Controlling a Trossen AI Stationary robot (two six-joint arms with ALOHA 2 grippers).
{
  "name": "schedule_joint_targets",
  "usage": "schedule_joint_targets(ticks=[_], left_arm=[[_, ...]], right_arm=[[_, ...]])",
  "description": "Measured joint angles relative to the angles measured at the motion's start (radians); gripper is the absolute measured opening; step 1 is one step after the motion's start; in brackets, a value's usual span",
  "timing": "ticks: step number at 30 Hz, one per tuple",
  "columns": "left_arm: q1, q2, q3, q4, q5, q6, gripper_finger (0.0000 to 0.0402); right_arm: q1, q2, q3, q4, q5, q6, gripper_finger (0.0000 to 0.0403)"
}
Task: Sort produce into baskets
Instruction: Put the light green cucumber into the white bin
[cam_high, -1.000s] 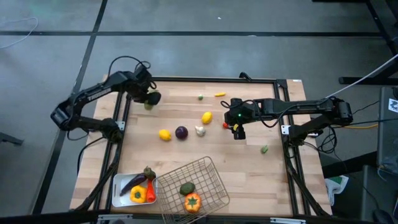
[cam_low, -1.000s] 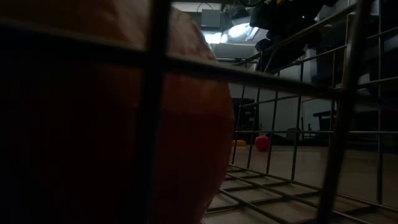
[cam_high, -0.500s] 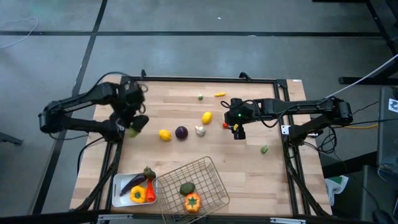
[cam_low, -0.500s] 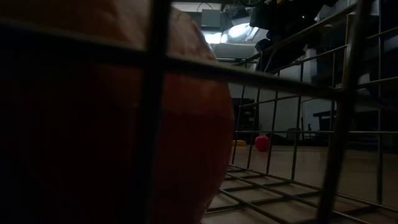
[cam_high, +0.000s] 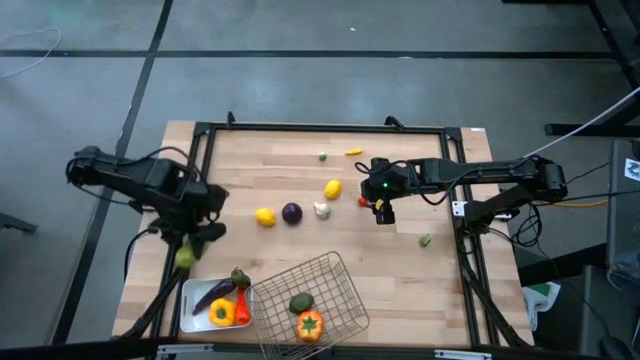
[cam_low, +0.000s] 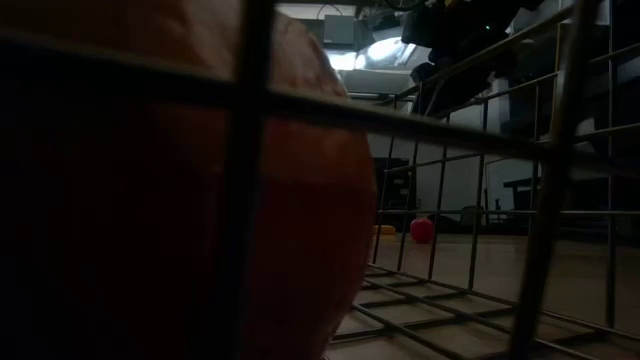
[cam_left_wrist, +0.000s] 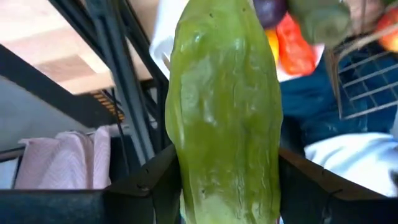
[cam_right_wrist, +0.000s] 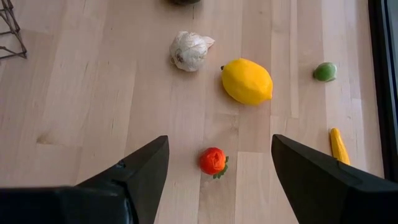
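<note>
While the left end effector hangs over the desk's left edge rail, its two fingers are closed on a green cucumber — gripped at its lower part, the rest standing out ahead of the fingers. Seen from above, the cucumber shows as a green tip at the end of this end effector. Just beyond that tip lies the white tray, holding a purple eggplant, a yellow pepper, a red-orange piece and a dark greenish piece. Beside the tray, farther from the left end effector, stands the wire basket, with an orange pepper and a dark green item inside.

The right end effector is well apart, over the right half of the desk, its fingers spread and holding nothing. Directly ahead of it, between the lines of its fingers, lies a small red piece. Farther ahead are a lemon and a garlic bulb; off to one side are a small green piece and a slim yellow piece.

Between the two end effectors, on the bare wood, rest a second lemon and a purple onion, close together. A further green piece lies near the right end effector, toward the desk's right rail.

The low view is mostly blocked by the basket's wires and the pepper — the red piece and a yellow piece show beyond.
</note>
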Motion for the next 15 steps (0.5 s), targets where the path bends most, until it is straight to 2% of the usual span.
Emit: schedule_joint_targets(ticks=[6, 15], left_arm=[[-0.188, 0.082, 0.0, 0.156, -0.001, -0.166, 0.0205], [-0.368, 0.258, 0.0, 0.296, -0.001, -0.172, 0.0205]], right_arm=[[0.0, 0.0, 0.0, 0.0, 0.0, 0.0, 0.0282], [0.0, 0.0, 0.0, -0.001, 0.0, 0.0, 0.0282]])
